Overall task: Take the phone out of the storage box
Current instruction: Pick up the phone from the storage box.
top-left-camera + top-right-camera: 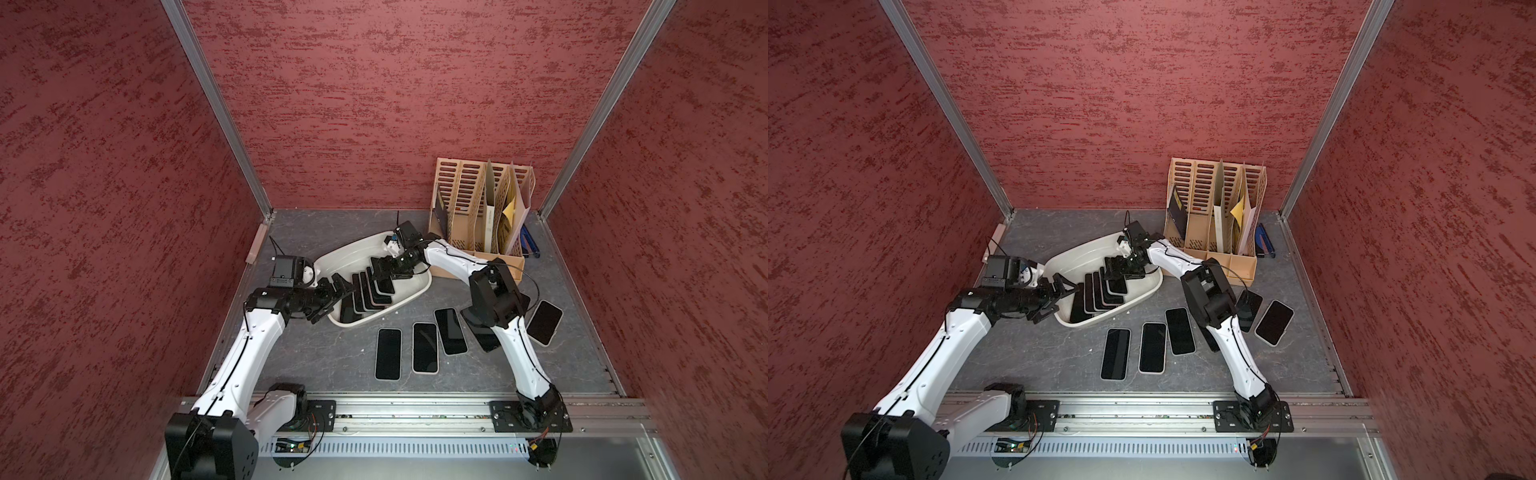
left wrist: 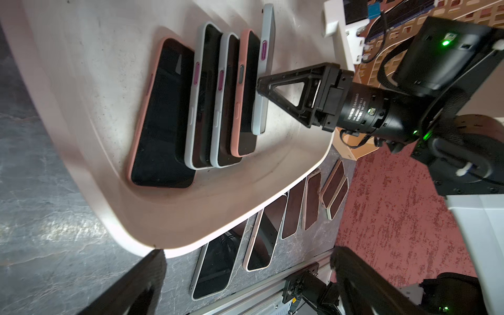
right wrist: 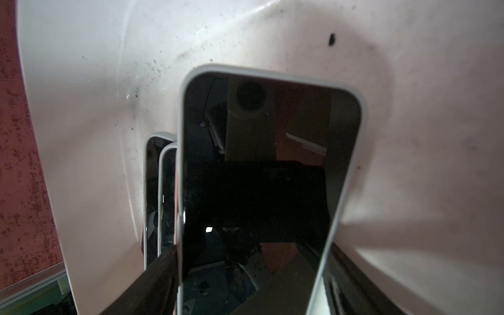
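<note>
Grey-cased phone (image 3: pixel 259 163) is right up in the right wrist cam's face, and its dark screen fills most of the view. The right gripper (image 1: pixel 382 270) is clamped on it, one finger on each long edge. From the left wrist cam you can see the phone's tipped up on its side edge, standing close beside the others and definitely inside the storage box (image 1: pixel 349 251). Can't tell if its lower edge touches the box floor.

Four other phones (image 2: pixel 163 114) lean on each other in an overlapping row right beside it, in pink and grey cases. The left gripper (image 1: pixel 334 301) sits at the box's near left corner, jaws spread wide, nothing in them.

On the grey tabletop (image 1: pixel 332 361) in front of the box there's a row of phones (image 1: pixel 387 354) lying screen up. A beige slotted file organizer (image 1: pixel 478 208) stands in the back right corner, just behind the right arm (image 1: pixel 453 262).
</note>
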